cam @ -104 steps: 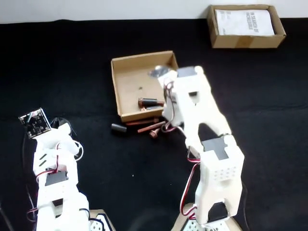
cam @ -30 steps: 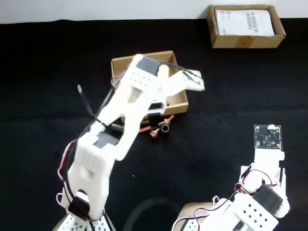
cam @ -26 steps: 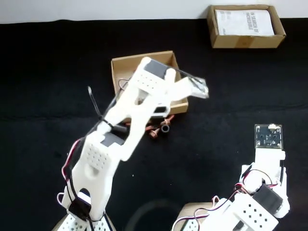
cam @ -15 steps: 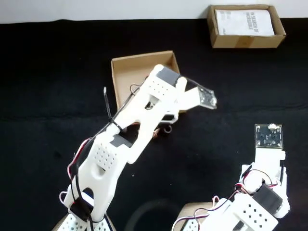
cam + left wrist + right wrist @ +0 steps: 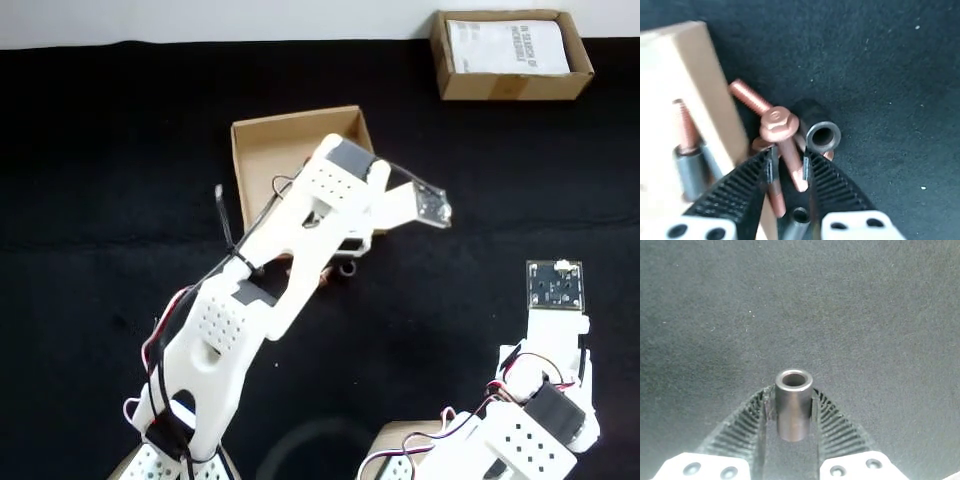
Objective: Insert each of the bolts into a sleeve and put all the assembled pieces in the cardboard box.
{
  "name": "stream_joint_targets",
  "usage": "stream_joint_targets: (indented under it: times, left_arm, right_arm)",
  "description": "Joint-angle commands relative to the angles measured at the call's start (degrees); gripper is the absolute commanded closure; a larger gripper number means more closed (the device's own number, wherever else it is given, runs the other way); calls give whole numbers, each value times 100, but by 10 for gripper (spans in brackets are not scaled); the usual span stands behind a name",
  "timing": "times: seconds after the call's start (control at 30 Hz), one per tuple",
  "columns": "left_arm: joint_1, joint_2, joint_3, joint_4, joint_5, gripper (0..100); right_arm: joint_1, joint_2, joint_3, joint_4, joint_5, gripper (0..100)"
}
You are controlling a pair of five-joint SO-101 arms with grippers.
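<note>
On the black bench (image 5: 120, 150), the left arm (image 5: 260, 290) stretches over the near right corner of the cardboard box (image 5: 270, 150), where two assembled pieces lie. Its claw (image 5: 789, 156) is narrow, straddling a copper bolt (image 5: 785, 145) just outside the box wall (a loose sleeve (image 5: 822, 135) lies just beside the bolt's head). The right claw (image 5: 791, 395) grips a second sleeve (image 5: 794, 415) above bare bench.

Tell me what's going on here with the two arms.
The left gripper hangs at the cardboard box's near wall, straddling a copper bolt in a small pile of bolts beside a loose sleeve on the black table. Two assembled pieces lie in the box. The right gripper, near its own base, holds a second sleeve upright.
</note>
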Motion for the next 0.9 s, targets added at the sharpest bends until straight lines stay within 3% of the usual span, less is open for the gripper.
stream_joint_targets:
  times: [0.0,0.33,0.43,0.57,0.87]
  left_arm:
    - [66,57,-180,-123,44,899]
    - [-75,479,-180,-536,62,902]
    - [-84,505,-189,-686,431,908]
    - [-66,505,-189,-730,870,994]
    - [-75,470,-242,-703,1793,992]
  right_arm:
    - [31,-101,-13,-101,70,991]
    - [22,-101,4,-101,70,991]
    - [22,-101,180,-338,70,991]
    - [31,-101,277,-558,62,991]
    - [31,-101,268,-576,9,991]
